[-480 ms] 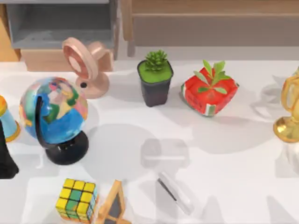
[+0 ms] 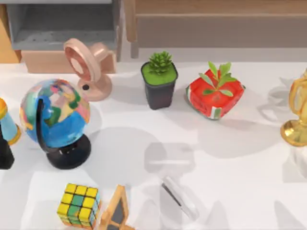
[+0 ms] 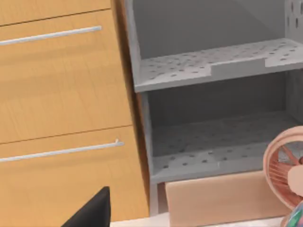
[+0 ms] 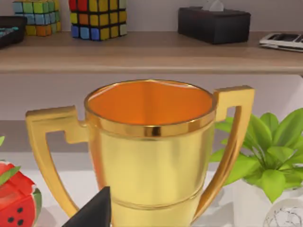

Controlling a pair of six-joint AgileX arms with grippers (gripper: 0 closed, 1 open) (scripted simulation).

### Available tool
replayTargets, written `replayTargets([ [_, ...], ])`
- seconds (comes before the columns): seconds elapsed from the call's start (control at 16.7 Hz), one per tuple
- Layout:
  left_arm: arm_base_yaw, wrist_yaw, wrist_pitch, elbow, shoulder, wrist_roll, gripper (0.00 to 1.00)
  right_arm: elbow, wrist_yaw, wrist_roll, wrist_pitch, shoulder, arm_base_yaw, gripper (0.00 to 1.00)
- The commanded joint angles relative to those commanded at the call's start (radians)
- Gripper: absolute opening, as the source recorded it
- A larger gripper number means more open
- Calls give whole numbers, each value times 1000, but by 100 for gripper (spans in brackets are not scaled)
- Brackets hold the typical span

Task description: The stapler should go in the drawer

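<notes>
The stapler (image 2: 180,198) lies on the table (image 2: 240,172), well away from both arms' jaws, whose state I cannot tell.

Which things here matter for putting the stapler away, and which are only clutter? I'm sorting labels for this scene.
Job:
stapler, lying at the table's front
drawer, closed at the back left

Clutter:
globe
pink fan
succulent pot
watermelon planter
gold trophy
puzzle cube
small chalkboard
</notes>
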Motion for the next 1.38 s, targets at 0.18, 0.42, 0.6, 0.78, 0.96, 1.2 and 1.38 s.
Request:
replayTargets([
  [0.18, 27, 37, 139, 116, 228, 155, 100, 0, 0, 0, 0, 0, 0, 100],
  [0.42, 92, 98, 366, 312, 632, 418, 100, 0, 0, 0, 0, 0, 0, 100],
  [0.6, 157, 151, 541, 468, 974, 636, 100, 0, 0, 0, 0, 0, 0, 100],
  [0.78, 224, 213, 696, 619, 1307, 853, 100, 0, 0, 0, 0, 0, 0, 100],
  [0.96, 286, 274, 821, 753, 1605, 1050, 100, 0, 0, 0, 0, 0, 0, 100],
  [1.2, 358, 352, 951, 901, 1901, 1275, 100, 0, 0, 0, 0, 0, 0, 100],
  [1.38, 393, 401, 1009, 971, 2030, 1392, 100, 0, 0, 0, 0, 0, 0, 100],
])
